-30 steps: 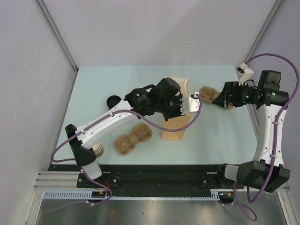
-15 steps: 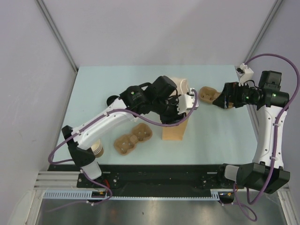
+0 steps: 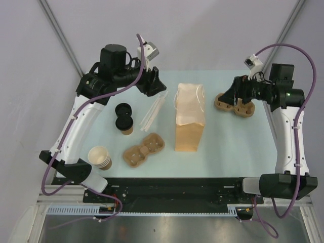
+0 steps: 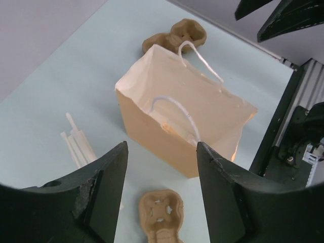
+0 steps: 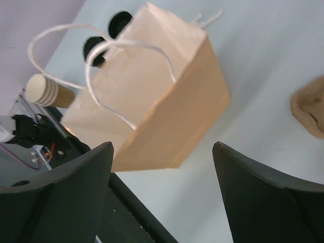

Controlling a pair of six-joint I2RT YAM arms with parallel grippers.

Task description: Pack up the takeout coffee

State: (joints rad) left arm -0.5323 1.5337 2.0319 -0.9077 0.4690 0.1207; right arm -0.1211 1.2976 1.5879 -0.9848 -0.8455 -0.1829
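Bags: one brown paper bag [image 3: 190, 126] with white cord handles, standing open in the middle of the table [image 3: 238, 147].
Coffee: one coffee cup [image 3: 125, 125], tan with a black lid on, upright on the table left of the bag and well apart from it.
Lids: one loose lid [image 3: 123, 109], black, just beyond the coffee cup.
Cup stacks: one stack of paper cups [image 3: 100, 157] at the near left.
Carriers: two, a near carrier [image 3: 144, 150] left of the bag's foot and a far carrier [image 3: 220, 103] right of the bag.
Straws: one bundle of straws [image 3: 153, 110] between the loose lid and the bag.
Hard to make out: how many cups are in the stack and how many straws are in the bundle. The bag's bottom is dim. From above the far carrier is partly covered by the right tool, and each wrist view cuts one carrier off at its edge.
Left tool: the left gripper [image 3: 158, 87] has its fingers spread with nothing between them, raised over the far left of the table.
Right tool: the right gripper [image 3: 235, 97] is spread wide and empty over the far carrier. It touches nothing.
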